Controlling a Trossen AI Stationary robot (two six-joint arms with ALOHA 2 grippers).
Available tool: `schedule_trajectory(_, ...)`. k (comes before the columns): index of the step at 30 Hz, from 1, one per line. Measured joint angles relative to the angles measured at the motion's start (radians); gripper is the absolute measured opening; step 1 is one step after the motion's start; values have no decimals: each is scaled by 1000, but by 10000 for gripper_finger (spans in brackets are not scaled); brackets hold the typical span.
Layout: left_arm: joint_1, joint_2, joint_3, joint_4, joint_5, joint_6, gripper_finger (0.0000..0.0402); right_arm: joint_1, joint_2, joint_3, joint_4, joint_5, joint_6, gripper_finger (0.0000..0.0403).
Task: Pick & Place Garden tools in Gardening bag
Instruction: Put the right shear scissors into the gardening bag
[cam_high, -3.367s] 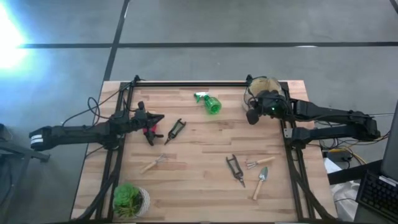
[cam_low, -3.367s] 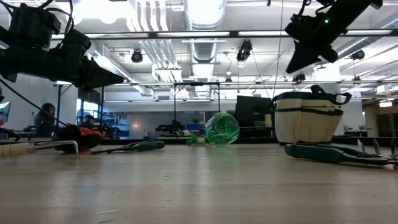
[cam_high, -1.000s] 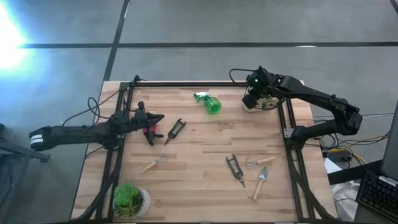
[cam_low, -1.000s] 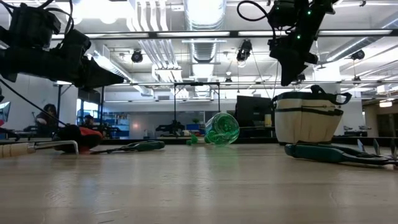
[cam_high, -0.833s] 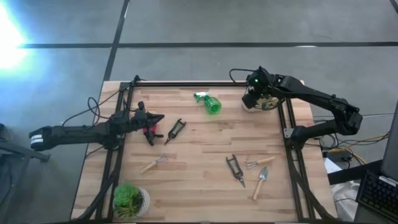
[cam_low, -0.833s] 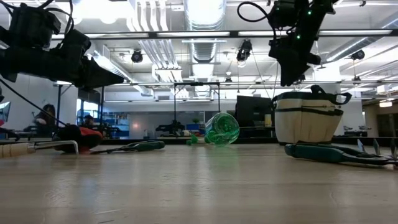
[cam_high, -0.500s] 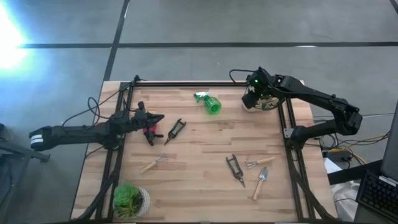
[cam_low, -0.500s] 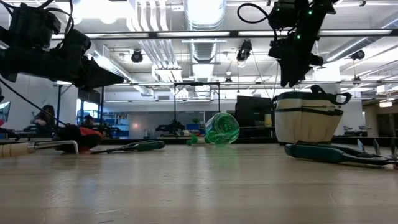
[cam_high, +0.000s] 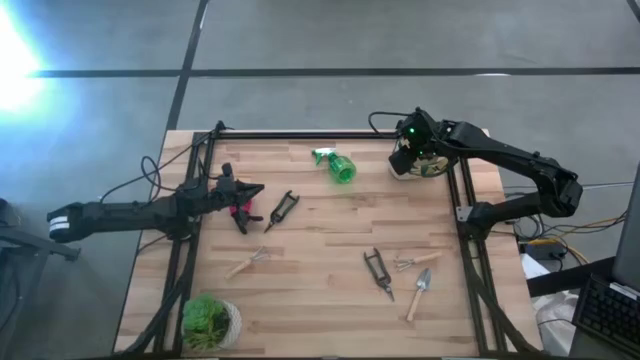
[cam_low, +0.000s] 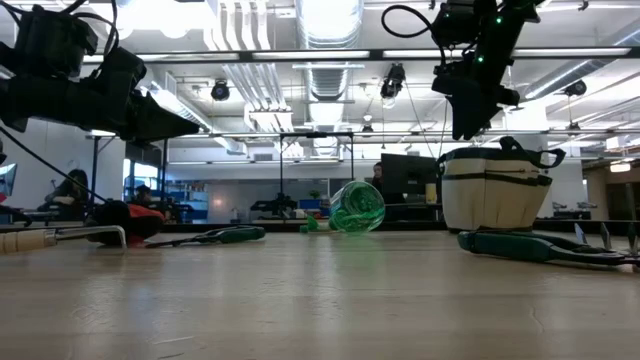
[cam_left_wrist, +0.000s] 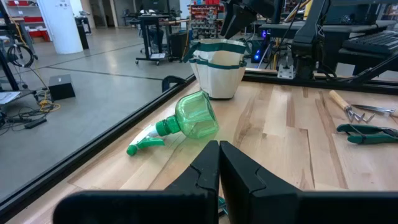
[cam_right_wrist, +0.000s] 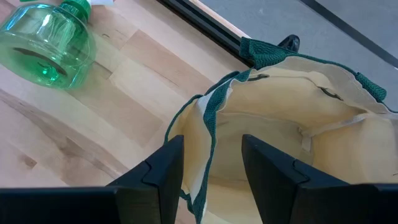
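So right now our right gripper (cam_high: 405, 160) is hanging just above the near rim of the gardening bag (cam_high: 432, 163), fingers spread apart with nothing between them. In the right wrist view the bag's open mouth sits right under the fingers (cam_right_wrist: 163, 163), and we can't make out any tool inside it.

Our read is that the step in hand is grabbing the bag's edge to open or steady it, or else heading off for a first tool. If it's the rim, we'd want one finger inside the fabric and one outside, closing gently so the soft wall doesn't fold or drag the bag off the table (cam_high: 320, 240) corner it sits at. Either way, lift clear of the handles.

The left gripper (cam_high: 252, 192) waits well across the table from the bag, fingers pressed together, hovering by the red-and-black glove (cam_high: 238, 210).

Count, all placed off the bag:
- 1 green spray bottle (cam_high: 337, 166), lying on its side, near the bag
- 1 red-and-black glove, far side
- 2 pruners: (cam_high: 283, 209) and (cam_high: 378, 271)
- 1 trowel (cam_high: 419, 293)
- 1 fork (cam_high: 418, 261)
- 1 rake (cam_high: 246, 264)
- 1 potted plant (cam_high: 208, 320), farthest corner, not for packing
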Motion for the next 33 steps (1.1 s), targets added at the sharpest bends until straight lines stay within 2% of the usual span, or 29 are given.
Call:
schedule_trajectory(13,0,0,0,0,0,0,14,0,0,0,3,6,-16,157)
schedule_trajectory(27,0,0,0,0,0,0,14,0,0,5,11,7,-19,137)
schedule_trajectory(33,0,0,0,0,0,0,14,1,0,5,120,-10,-94,140)
